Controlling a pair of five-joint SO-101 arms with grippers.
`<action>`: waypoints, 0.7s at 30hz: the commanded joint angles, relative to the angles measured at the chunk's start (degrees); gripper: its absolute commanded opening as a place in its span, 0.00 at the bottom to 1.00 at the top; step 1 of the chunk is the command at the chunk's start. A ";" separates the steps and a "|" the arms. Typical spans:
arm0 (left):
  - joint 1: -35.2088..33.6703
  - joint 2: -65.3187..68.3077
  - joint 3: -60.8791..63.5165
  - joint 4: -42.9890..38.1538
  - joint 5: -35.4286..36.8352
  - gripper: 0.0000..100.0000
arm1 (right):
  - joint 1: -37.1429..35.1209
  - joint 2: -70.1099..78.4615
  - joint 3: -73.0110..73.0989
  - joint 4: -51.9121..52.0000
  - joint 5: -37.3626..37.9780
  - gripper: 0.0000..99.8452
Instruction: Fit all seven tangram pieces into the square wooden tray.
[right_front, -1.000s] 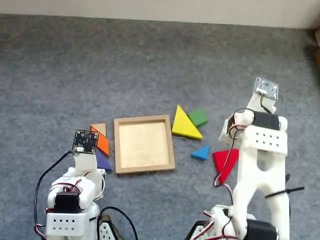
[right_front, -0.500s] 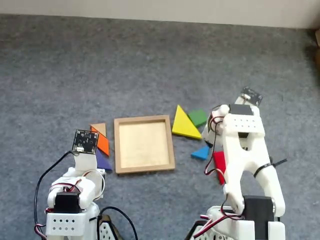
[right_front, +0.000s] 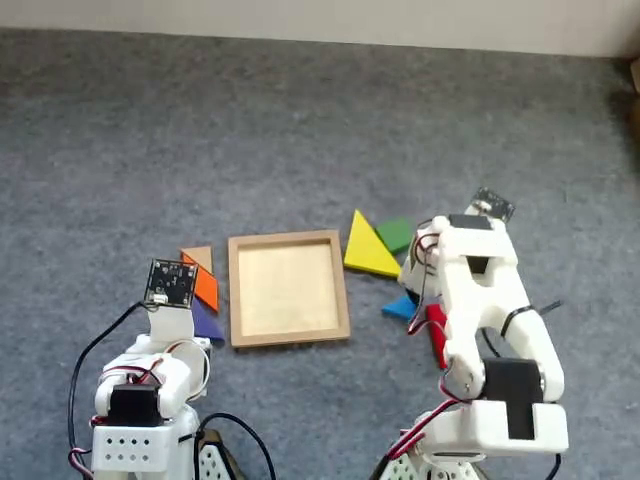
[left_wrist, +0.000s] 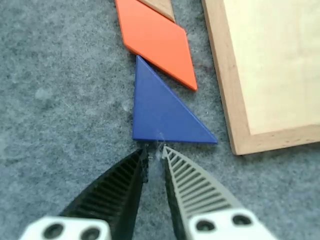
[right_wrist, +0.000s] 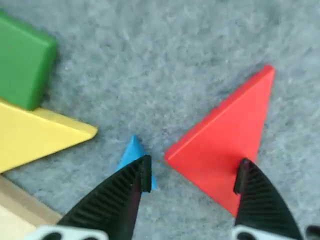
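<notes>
Over the flat red triangle (right_wrist: 225, 145), right fingers (right_wrist: 125, 195) gape; left fingers (left_wrist: 122, 185) sit closed.

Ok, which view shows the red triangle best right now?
Right wrist view: the red triangle lies nearly whole below the open right end effector. In the high view the right arm covers most of it, leaving a thin red strip.

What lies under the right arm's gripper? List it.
The red triangle and small blue triangle lie on the carpet beneath the open right gripper. In the high view the right arm covers most of the red one.
</notes>
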 joint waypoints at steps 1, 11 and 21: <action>0.04 -2.68 1.19 0.18 0.26 0.07 | 2.59 1.63 -0.40 -0.92 -0.62 0.27; 0.04 -2.68 1.19 0.18 0.26 0.07 | 2.59 2.59 0.04 -0.48 -0.18 0.27; 0.04 -2.68 1.19 0.18 0.26 0.07 | 2.59 2.77 0.13 -0.48 -0.18 0.26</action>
